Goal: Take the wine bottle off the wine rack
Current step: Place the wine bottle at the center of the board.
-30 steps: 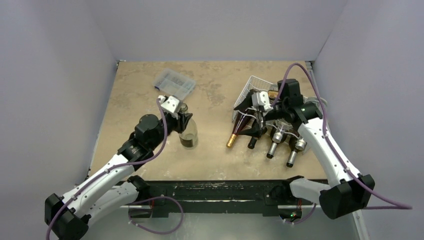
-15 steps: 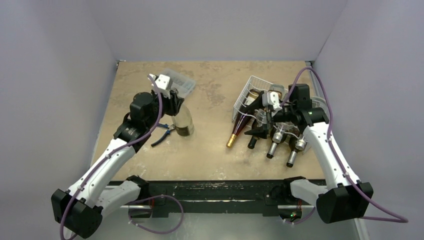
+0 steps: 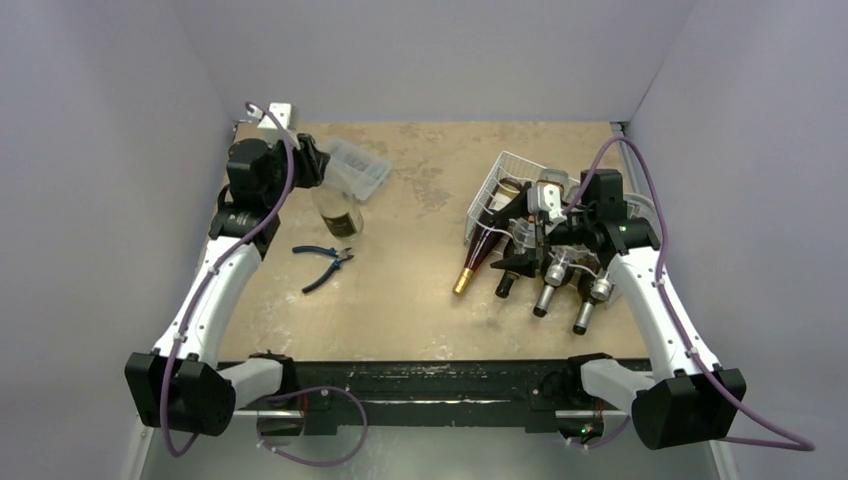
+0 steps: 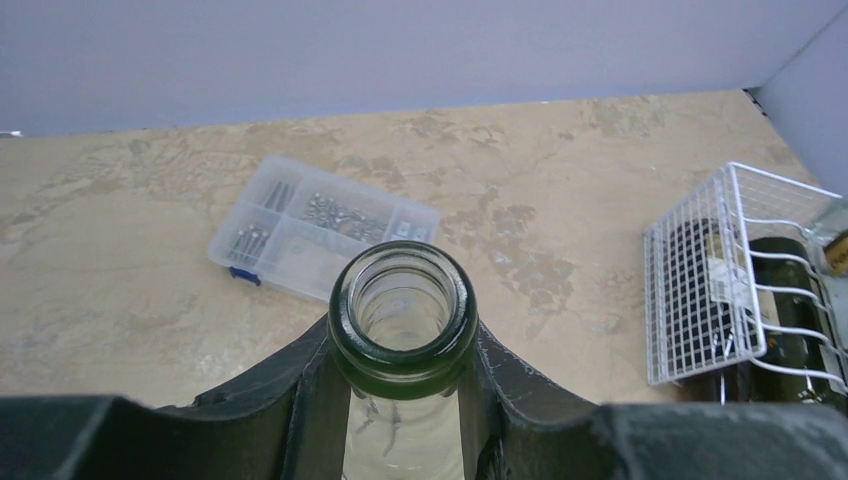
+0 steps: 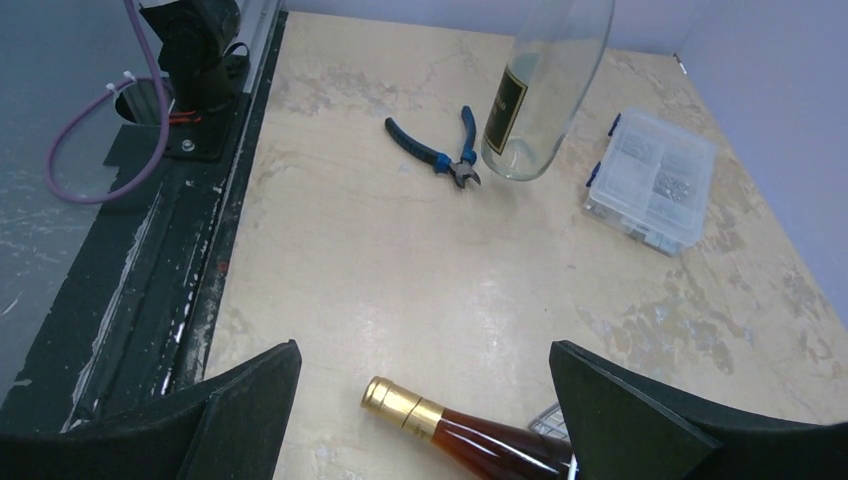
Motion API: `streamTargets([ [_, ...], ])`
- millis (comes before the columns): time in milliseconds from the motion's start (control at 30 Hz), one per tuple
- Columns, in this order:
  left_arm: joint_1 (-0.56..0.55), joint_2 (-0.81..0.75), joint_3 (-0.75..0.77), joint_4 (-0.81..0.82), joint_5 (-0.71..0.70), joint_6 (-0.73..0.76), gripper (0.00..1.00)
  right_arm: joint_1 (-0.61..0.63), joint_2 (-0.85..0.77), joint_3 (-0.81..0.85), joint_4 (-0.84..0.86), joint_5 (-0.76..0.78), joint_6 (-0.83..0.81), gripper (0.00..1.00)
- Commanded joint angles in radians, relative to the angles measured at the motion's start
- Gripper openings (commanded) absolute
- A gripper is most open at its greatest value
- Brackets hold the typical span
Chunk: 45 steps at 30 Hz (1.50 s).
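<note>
Now, near bench: The blue-handled pliers point(image 3: 322, 266) lay bare on the bench point(image 3: 420, 320); a second earlier my left arm and its bottle had covered that spot.
Right pincer: My right pincer point(image 5: 425, 400) hung released, jaws wide, above the gold-capped amber bottle point(image 5: 470, 435), grasping nothing. It had barely shifted.
Wine rack: The wine rack point(image 3: 497, 180) sat on the right of the bench, with several dark bottles point(image 3: 548, 290) lying across it, necks toward me.
Left pincer: My left pincer point(image 4: 403, 400) was clenched on the neck of the clear bottle point(image 3: 338, 208), just under its lip.
Clear bottle: It had travelled toward the back and a little to the left. It was tilted, just beside the compartment box point(image 3: 355, 168) and well apart from the rack. Whether its base touched the bench I could not tell.
Meaning: I judged that bottle to be off the rack, needing only a place to stand.
</note>
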Motion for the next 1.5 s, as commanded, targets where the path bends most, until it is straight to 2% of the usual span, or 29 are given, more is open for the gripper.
streamTargets([
  [0, 0.075, 0.029, 0.14, 0.208, 0.03, -0.024, 0.0, -0.007, -0.026, -0.01, 0.026, -0.02, 0.0, 0.99],
  [400, 0.235, 0.205, 0.259, 0.269, 0.001, -0.003, 0.0, -0.014, -0.016, -0.014, 0.019, -0.009, -0.015, 0.99],
  [867, 0.309, 0.417, 0.43, 0.292, -0.088, 0.074, 0.0, -0.017, 0.015, -0.003, -0.012, 0.003, -0.044, 0.99],
  [1467, 0.37, 0.596, 0.557, 0.323, -0.072, 0.1, 0.0, -0.03, 0.062, 0.002, -0.026, 0.023, -0.061, 0.99],
])
